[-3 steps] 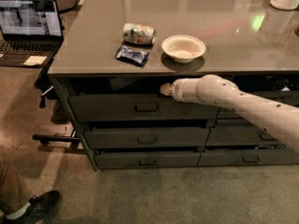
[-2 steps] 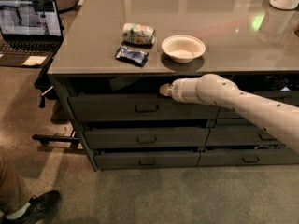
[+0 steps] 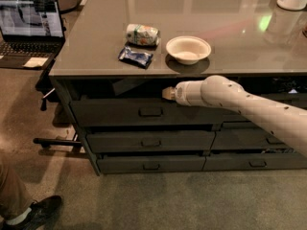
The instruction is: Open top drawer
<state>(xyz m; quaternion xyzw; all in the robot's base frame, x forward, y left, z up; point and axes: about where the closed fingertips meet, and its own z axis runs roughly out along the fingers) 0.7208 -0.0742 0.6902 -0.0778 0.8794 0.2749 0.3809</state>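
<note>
The top drawer [image 3: 115, 113] is a wide dark grey front under the counter edge, with a small loop pull [image 3: 150, 112] at its centre. A dark gap shows above its upper edge. My gripper [image 3: 167, 93] reaches in from the right on a white arm [image 3: 240, 104]. Its tan tip sits just above the drawer's upper edge, a little up and right of the pull, under the counter lip.
Two lower drawers [image 3: 151, 142] sit beneath, and more drawers [image 3: 259, 140] to the right. On the counter [image 3: 96, 56] are a can [image 3: 142, 34], a blue packet [image 3: 135, 57] and a white bowl [image 3: 188, 49]. A laptop [image 3: 31, 28] stands at left. A person's shoe [image 3: 36, 212] is at the bottom left.
</note>
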